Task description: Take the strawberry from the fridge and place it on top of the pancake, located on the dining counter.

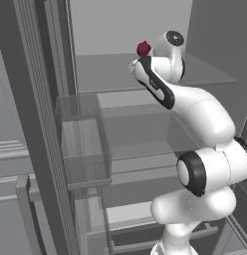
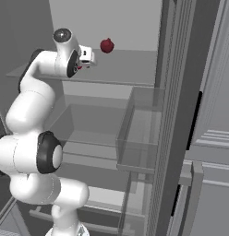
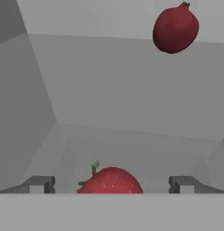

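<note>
The strawberry (image 3: 110,180) is cut off at the bottom of the hand view, so just its upper half shows: bright red, speckled, with a small green stalk. It sits on a fridge (image 2: 135,27) shelf (image 2: 116,69), midway between the two fingertips (image 3: 39,184) of the gripper (image 3: 111,185), whose jaws stand wide apart, not touching it. In the right base view a red sliver of it peeks out beside the gripper (image 2: 84,60). A darker maroon fruit (image 3: 175,28) lies farther back on the same shelf; the left base view shows that fruit (image 1: 143,48) partly hidden behind the arm.
</note>
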